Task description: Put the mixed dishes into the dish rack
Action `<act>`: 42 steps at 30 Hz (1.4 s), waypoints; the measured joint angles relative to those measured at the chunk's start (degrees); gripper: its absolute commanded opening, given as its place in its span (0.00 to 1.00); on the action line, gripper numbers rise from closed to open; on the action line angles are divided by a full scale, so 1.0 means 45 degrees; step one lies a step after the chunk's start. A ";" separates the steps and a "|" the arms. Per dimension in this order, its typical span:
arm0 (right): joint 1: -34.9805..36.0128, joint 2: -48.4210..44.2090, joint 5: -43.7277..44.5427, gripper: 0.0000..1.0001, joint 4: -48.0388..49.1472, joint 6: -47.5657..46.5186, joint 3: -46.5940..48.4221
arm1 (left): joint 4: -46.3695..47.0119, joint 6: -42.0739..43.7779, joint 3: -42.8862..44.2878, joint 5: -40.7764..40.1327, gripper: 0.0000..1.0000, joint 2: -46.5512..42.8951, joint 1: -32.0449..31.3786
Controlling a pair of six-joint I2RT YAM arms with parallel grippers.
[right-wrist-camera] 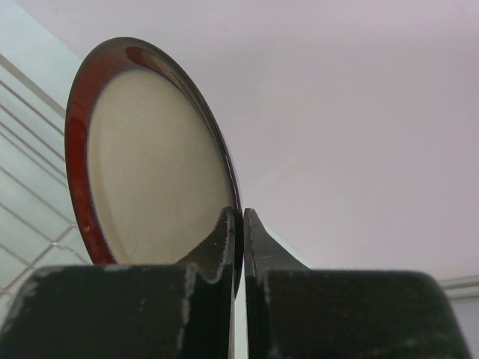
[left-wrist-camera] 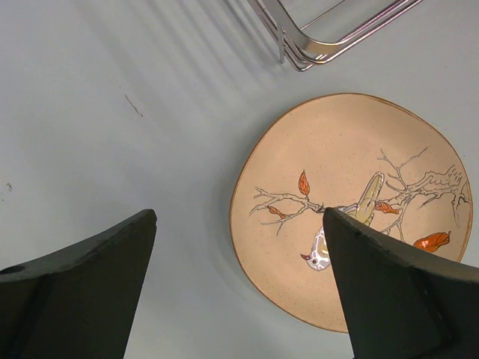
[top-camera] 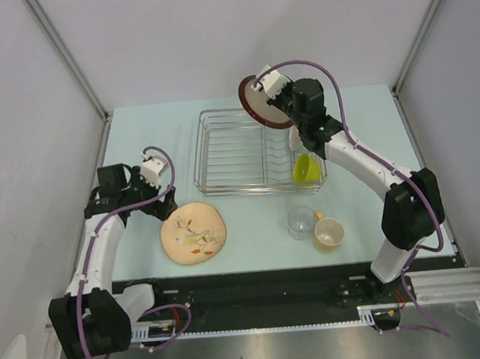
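Right end effector (right-wrist-camera: 241, 224) pinches the red-rimmed plate (right-wrist-camera: 150, 164) by its edge above the far rail of the dish rack (top-camera: 238, 155).

Its fingers are closed narrow on the rim, and the plate stands tilted on edge, with the rack's middle wires bare below it. A yellow-green vessel (top-camera: 307, 170) sits inside the rack's near right corner. The left end effector (left-wrist-camera: 239, 215) hovers over the bench (top-camera: 137, 138) left of the rack, fingers spread wide and holding nothing. The leaf-patterned plate (left-wrist-camera: 352, 172) lies flat just in front of the rack's near left corner, apart from its rim. A clear glass (top-camera: 301, 222) and handled cup (top-camera: 328, 233) stand side by side in front of the rack's near right corner, with open bench between them and the leaf-patterned plate.
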 measured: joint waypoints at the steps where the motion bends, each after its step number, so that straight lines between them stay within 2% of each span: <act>1: 0.0005 0.0000 -0.0019 0.00 0.0325 -0.0398 -0.0097 | 0.0010 0.0000 0.0000 0.0000 0.98 0.0049 0.0000; 7: 0.0015 0.0000 -0.0282 0.00 0.1899 -0.2195 -0.0622 | 0.0049 -0.0053 0.0005 -0.0097 0.98 0.0457 0.0000; 13: 0.0015 -0.0005 -0.0393 0.00 0.2783 -0.2822 -0.1681 | 0.0073 -0.0073 0.0005 -0.0277 0.98 0.0627 0.0000; 22: -0.0010 -0.0617 -0.0437 0.00 0.3045 -0.3138 -0.3036 | 0.0194 -0.0092 0.0005 -0.0277 0.98 0.0787 0.0000; 42: 0.0010 -0.1744 -0.1069 0.00 0.2681 -0.3123 -0.4061 | 0.0209 -0.0321 0.0015 -0.0282 0.99 0.0719 0.0000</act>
